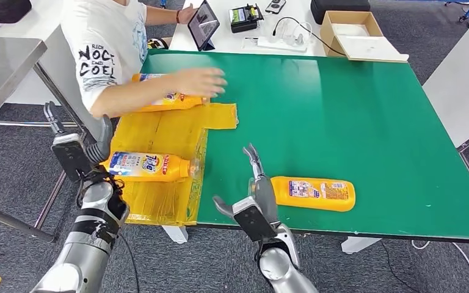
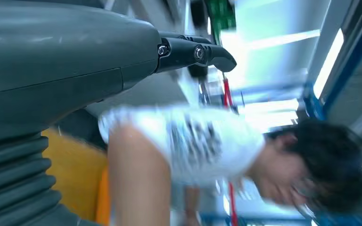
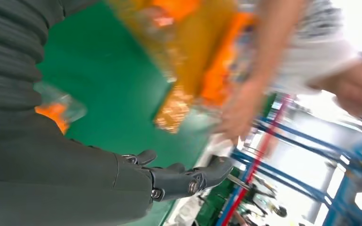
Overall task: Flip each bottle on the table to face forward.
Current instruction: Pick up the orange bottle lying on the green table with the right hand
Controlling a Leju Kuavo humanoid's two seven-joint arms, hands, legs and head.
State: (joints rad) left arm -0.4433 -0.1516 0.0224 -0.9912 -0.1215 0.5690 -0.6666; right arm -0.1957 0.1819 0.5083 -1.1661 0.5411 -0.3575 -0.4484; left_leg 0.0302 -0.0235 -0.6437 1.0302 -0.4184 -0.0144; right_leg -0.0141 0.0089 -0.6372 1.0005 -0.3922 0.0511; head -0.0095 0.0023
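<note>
Your right hand [image 1: 253, 183] sits fingers apart, empty, well above the neck end of the orange bottle [image 1: 313, 193] lying on the green table [image 1: 354, 122]. Your left hand [image 1: 76, 143] holds nothing, fingers spread, near the Tide bottle [image 1: 148, 166] on yellow sheeting [image 1: 165, 131]. A person's hand [image 1: 198, 81] covers a third bottle [image 1: 159, 97].

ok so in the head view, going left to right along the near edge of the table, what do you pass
Left hand → Tide bottle lying on the yellow sheet → right hand → orange bottle lying on the green table.
</note>
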